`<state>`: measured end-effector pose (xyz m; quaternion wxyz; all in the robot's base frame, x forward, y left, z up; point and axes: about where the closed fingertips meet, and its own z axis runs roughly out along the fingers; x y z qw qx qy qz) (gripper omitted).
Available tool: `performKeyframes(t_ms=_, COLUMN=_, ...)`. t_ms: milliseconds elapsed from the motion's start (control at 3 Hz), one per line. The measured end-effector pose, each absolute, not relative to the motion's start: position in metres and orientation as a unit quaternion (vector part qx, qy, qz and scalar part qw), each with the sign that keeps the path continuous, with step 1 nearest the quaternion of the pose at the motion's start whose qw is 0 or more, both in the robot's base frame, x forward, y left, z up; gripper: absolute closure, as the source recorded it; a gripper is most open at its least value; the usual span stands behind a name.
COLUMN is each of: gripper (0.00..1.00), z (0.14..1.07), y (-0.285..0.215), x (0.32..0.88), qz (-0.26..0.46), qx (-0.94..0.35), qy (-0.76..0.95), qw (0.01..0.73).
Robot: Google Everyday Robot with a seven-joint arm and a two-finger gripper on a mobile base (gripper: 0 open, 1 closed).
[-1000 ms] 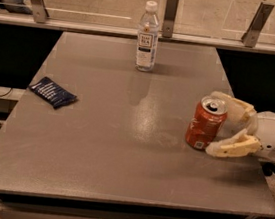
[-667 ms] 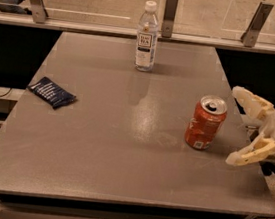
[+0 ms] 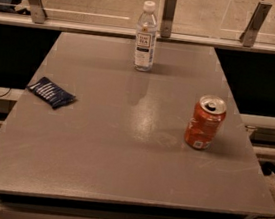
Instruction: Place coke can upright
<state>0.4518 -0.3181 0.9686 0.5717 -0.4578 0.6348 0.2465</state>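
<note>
So the coke can (image 3: 205, 122) is standing upright on the right side of the grey table (image 3: 119, 169), water bottle (image 3: 146, 37) at the far middle, dark blue packet (image 3: 51, 92) over on the left, and the gripper is out of shot, so can't tell if it's open or closed.

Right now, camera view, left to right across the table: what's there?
In order: dark blue packet → clear water bottle → coke can, standing upright. The gripper is not in view.
</note>
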Motion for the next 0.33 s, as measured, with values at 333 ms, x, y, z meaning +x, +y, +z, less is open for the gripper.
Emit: performKeyframes(t_ms=333, gripper=0.0, z=0.9949, y=-0.3407, x=0.4527, qz=0.215, qx=-0.452, qy=0.631, qw=0.592)
